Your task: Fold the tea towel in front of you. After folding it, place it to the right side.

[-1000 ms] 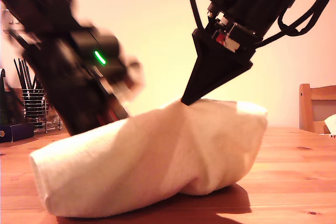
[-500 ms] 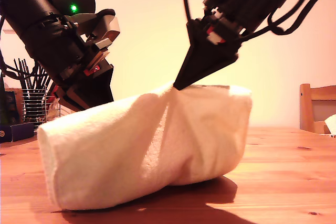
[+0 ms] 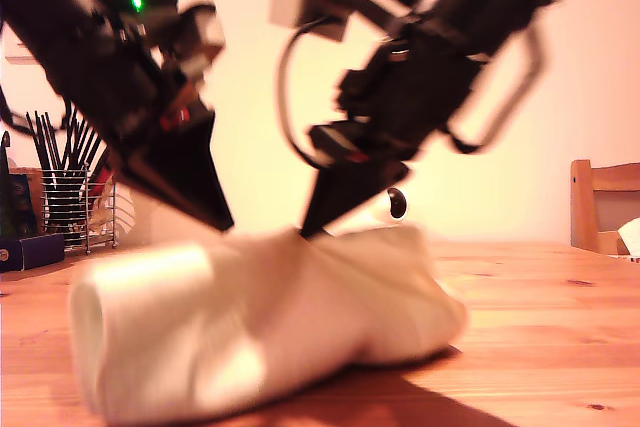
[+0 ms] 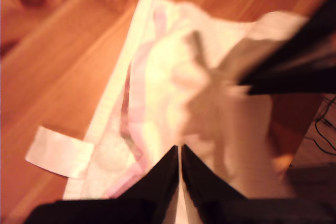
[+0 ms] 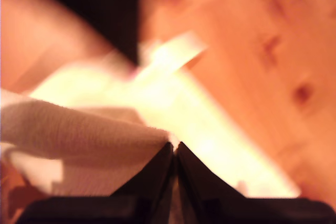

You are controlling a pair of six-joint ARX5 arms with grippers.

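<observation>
The tea towel (image 3: 270,317) lies as a cream, bunched roll on the wooden table (image 3: 540,297). Two black arms come down onto its top ridge in the exterior view, one fingertip (image 3: 225,222) nearer that view's left and one (image 3: 310,230) near the middle; I cannot tell which is first. My first gripper (image 4: 179,150) is shut at the edge of the tea towel (image 4: 173,77), whose pink pattern and white label tab (image 4: 55,153) show. My second gripper (image 5: 175,145) is shut on a raised fold of the tea towel (image 5: 79,135). The arms and the tea towel are motion-blurred.
A wire holder with dark sticks (image 3: 65,202) and a dark blue box (image 3: 30,250) stand at the exterior view's left. A wooden chair (image 3: 600,207) is at that view's right edge. A small white object (image 3: 395,205) sits behind the towel.
Both arms have swung down, the right-hand one also toward the exterior view's left. The arm on that side, raised before, now touches the towel's top. The towel sits lower and more slumped.
</observation>
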